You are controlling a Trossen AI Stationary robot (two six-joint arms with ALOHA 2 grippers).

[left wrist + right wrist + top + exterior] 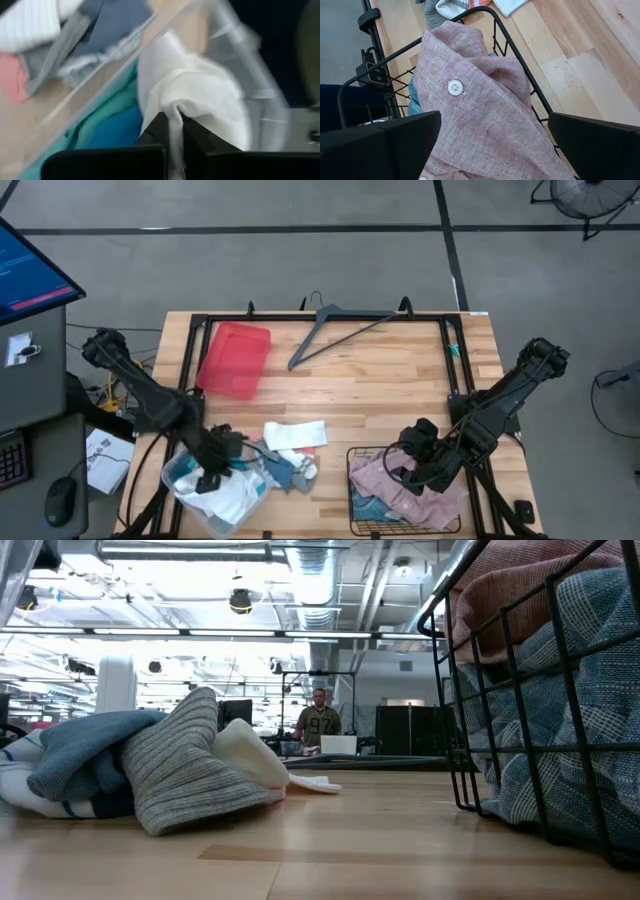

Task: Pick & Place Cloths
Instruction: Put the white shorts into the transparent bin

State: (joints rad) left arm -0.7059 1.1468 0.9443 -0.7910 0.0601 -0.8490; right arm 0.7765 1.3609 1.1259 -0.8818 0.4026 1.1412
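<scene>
My left gripper [214, 473] [174, 122] is at the near-left of the table, over a clear plastic bin [215, 525], and is shut on a white cloth [200, 95] there. Turquoise cloth [107, 117] and deeper blue cloth [122, 132] lie in the bin beside it. My right gripper [405, 470] [495, 122] is wide open above the pale pink buttoned cloth [480, 100], which lies on a blue-striped cloth [560, 720] in the black wire basket [352, 480]. A loose pile of white, grey [180, 775] and blue [90, 745] cloths rests on the table between the two containers. My left gripper pinches a bunched fold of the white cloth [176, 111] between its two shut fingers. The fold stands up between the fingertips while the remainder of the cloth spreads away against the bin's clear wall [235, 55]. How many layers are caught does not show.
A red plastic tray [235, 360] sits at the far left of the table, and a grey clothes hanger [335, 330] lies by the far edge. Bare wood stretches across the table's middle and far right. A person sits at a desk in the room beyond [320, 720].
</scene>
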